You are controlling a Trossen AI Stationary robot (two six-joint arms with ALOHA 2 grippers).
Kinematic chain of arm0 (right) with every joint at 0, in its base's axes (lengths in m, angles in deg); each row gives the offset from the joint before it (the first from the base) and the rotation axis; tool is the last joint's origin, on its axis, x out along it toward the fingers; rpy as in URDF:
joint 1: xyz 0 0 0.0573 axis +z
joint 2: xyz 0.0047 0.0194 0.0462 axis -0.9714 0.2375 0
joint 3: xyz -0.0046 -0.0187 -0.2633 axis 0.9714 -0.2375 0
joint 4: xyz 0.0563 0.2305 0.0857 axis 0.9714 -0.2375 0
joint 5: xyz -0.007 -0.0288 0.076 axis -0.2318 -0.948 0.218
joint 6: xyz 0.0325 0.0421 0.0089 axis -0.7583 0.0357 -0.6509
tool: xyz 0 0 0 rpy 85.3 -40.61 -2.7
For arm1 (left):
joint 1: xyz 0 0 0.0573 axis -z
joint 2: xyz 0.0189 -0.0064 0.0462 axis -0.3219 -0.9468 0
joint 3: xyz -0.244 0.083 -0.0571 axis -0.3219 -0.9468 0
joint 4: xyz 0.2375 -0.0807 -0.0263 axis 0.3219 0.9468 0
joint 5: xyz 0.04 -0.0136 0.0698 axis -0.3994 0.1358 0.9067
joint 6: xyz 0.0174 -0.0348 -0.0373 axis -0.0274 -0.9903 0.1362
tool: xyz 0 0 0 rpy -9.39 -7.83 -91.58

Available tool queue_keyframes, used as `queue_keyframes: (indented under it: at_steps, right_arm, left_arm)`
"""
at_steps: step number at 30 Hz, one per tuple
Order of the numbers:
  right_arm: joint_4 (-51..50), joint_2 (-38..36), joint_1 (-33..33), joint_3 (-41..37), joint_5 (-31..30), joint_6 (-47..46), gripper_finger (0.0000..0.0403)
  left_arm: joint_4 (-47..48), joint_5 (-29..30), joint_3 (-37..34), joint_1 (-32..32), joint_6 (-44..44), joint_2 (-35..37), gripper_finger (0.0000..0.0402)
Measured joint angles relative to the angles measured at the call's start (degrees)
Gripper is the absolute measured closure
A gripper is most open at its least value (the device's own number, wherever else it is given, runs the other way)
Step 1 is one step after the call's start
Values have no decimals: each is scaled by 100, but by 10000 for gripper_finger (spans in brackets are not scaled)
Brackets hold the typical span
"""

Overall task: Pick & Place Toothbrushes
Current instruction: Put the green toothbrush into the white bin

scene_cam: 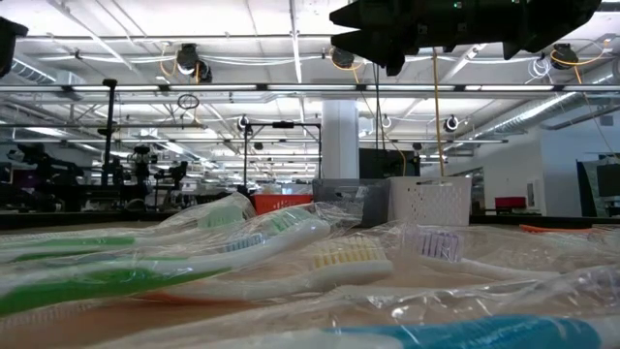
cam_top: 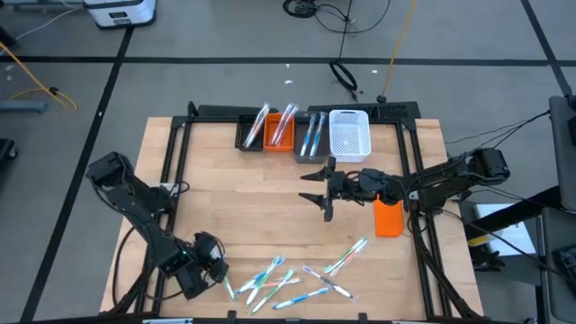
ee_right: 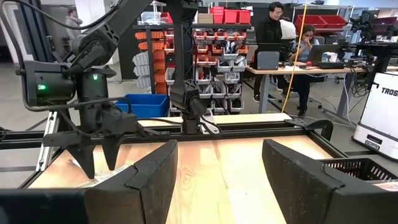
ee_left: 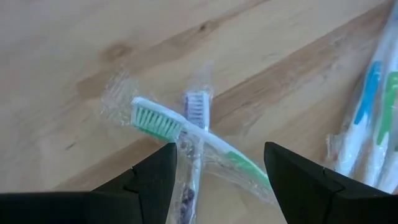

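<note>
Several toothbrushes in clear wrap lie scattered on the wooden table near its front edge. My left gripper hangs open at the left end of this scatter, fingers pointing down. In its wrist view it stands over two crossed toothbrushes, one green-bristled and one purple-bristled. Both lie flat on the wood between the finger lines, untouched. More toothbrushes lie off to one side. My right gripper waits open and level above the table's middle, holding nothing.
Along the far edge stand a black bin, an orange bin and a grey bin, each with toothbrushes in it, and a white basket. An orange block stands at the right, under the right arm.
</note>
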Motion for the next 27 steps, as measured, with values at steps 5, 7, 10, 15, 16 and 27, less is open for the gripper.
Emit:
queue_keyframes:
  at_steps: [5, 7, 10, 15, 16, 27]
  right_arm:
    - [-2, 0, 0, 0, 0, 0, 178]
    - [-2, 0, 0, 0, 0, 0, 179]
    - [-4, 0, 0, 0, 0, 0, 179]
    - [-5, 0, 1, 0, 0, 0, 181]
    - [-7, 0, 1, 0, 0, 0, 181]
    - [-20, 0, 2, 0, 2, -2, 181]
  left_arm:
    - [9, -76, 0, 2, -118, 0, 158]
    - [8, -146, 0, 2, -219, 0, 158]
    - [9, -488, 0, 0, -281, 0, 158]
    - [285, -32, 0, 1, -243, 1, 158]
    - [311, 94, 0, -17, -219, 2, 158]
    - [374, -21, -302, -341, -172, 2, 158]
